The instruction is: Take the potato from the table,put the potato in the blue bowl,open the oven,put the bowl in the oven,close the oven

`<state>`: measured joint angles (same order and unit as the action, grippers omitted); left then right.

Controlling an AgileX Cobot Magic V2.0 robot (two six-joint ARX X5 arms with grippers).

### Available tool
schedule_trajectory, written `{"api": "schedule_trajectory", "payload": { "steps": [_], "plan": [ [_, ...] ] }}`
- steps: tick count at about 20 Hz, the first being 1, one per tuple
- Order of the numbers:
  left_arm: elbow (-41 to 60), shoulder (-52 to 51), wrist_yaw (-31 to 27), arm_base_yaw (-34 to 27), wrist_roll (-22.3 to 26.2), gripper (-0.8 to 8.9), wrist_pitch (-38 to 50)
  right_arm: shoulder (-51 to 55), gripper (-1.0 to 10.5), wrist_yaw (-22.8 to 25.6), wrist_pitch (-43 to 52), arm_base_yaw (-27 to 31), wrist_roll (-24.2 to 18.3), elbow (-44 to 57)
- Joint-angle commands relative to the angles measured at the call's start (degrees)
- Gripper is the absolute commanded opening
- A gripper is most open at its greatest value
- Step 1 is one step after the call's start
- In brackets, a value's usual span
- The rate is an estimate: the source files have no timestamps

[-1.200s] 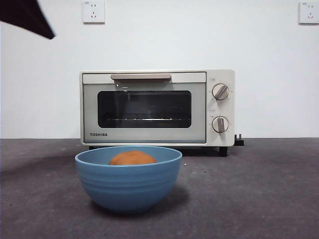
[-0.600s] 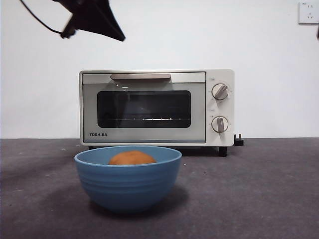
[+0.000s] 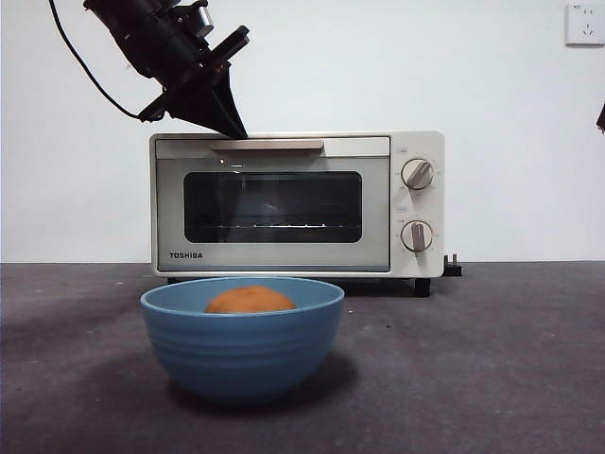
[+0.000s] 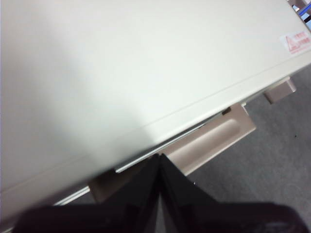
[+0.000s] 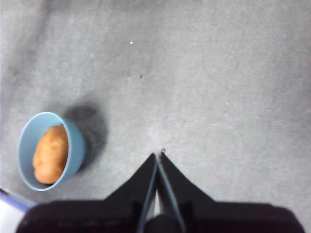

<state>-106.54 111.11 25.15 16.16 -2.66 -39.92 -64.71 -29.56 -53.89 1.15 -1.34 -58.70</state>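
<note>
The orange-brown potato (image 3: 250, 301) lies inside the blue bowl (image 3: 242, 345), which stands on the table (image 3: 473, 359) in front of the oven (image 3: 298, 203). The oven door is closed. My left gripper (image 3: 236, 130) is shut, its tip just above the left end of the beige handle (image 3: 267, 146); the left wrist view shows the gripper (image 4: 159, 158) right over the handle (image 4: 214, 141). My right gripper (image 5: 158, 156) is shut and empty, high above bare table, with the bowl (image 5: 73, 145) and potato (image 5: 49, 154) off to one side.
Two round knobs (image 3: 418, 174) sit on the oven's right panel. A black plug (image 3: 454, 268) lies behind the oven's right foot. Wall sockets (image 3: 584, 23) are on the white wall. Only a dark tip (image 3: 601, 117) of the other arm shows at the front view's right edge.
The left arm has come down from the top left corner toward the oven, and its tip now hangs just above the door handle. Bowl and potato have not moved.
</note>
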Motion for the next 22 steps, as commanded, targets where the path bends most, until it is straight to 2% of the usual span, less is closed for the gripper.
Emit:
{"api": "schedule_trajectory", "payload": {
  "steps": [1, 5, 8, 13, 15, 19, 22],
  "plan": [
    [-0.09, 1.42, 0.04, 0.0, 0.26, -0.05, 0.35, 0.13, -0.1, -1.22, -0.04, 0.04, -0.52, 0.5],
    [-0.09, 3.23, -0.85, 0.42, 1.6, -0.05, -4.17, 0.13, -0.1, -2.54, 0.07, 0.04, -0.31, 0.5],
    [-0.07, 3.32, -4.5, 1.64, 3.48, -0.06, -6.97, 0.13, -0.1, -7.78, 0.44, 0.04, -0.11, 0.5],
    [0.09, 3.3, -12.0, 4.46, 7.02, -0.06, -11.39, 2.32, -0.1, -8.37, -2.1, 0.04, 1.36, 0.5],
    [0.09, 3.3, -12.76, 4.94, 6.8, -0.06, -11.17, 5.75, -0.1, -7.89, -3.98, 0.04, 1.38, 0.5],
    [0.33, 3.23, -13.11, 5.33, 5.57, -0.06, -10.8, 17.14, -0.1, -1.16, -8.04, 0.07, 2.36, 0.5],
    [3.3, 2.69, -13.22, 6.01, 4.22, -0.06, -8.31, 24.06, -0.1, -0.39, -11.3, 0.07, 2.97, 0.5]
  ]
}}
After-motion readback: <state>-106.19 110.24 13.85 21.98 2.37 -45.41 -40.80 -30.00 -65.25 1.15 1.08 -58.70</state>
